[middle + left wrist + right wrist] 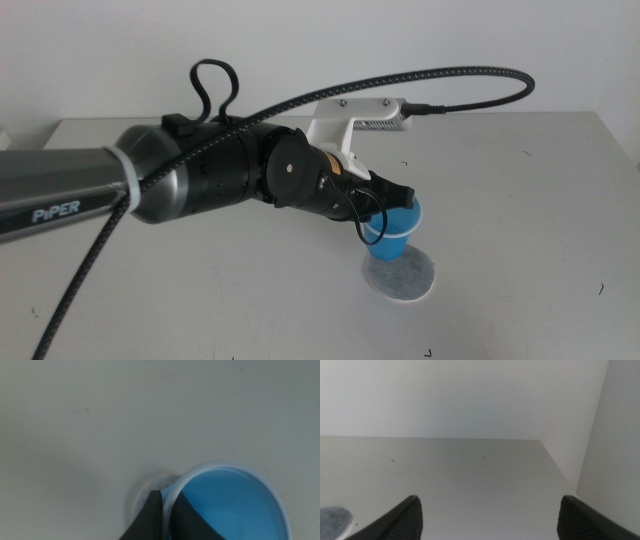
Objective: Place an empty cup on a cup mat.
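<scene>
I see the left gripper (385, 205) reaching in over the table (520, 180), its jaws clamped on the rim of the blue cup (393, 232), one inside and one outside. The cup is held upright at the far edge of the grey cup mat (400, 275). The right gripper (490, 522) waits off to the side with jaws spread wide.

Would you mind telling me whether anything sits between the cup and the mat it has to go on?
Nothing visible does. The left hand pinches the rim of the cup, one jaw inside and one outside, right over the mat; whether the cup touches the mat is unclear. The right hand waits open, away from them.
</scene>
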{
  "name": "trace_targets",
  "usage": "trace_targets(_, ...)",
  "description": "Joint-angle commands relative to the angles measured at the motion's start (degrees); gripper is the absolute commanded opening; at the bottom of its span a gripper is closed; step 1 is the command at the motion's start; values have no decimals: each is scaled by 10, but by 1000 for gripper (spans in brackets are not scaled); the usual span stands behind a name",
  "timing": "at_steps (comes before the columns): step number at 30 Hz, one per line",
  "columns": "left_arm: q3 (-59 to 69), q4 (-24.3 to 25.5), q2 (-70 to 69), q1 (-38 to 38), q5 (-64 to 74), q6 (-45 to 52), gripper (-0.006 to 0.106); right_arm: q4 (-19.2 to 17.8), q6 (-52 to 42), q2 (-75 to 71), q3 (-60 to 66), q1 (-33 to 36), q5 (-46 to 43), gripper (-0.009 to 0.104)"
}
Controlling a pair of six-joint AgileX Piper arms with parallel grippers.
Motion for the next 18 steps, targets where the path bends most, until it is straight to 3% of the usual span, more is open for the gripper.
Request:
trace_targets(1, -14, -17, -10, -14, -54, -7, 0, -8, -3, -15, -5, 0, -43, 94)
trace_targets(18, -20, -20, 48, -37, -77, -5, 4, -8, -3, -15, -5, 0, -43, 94)
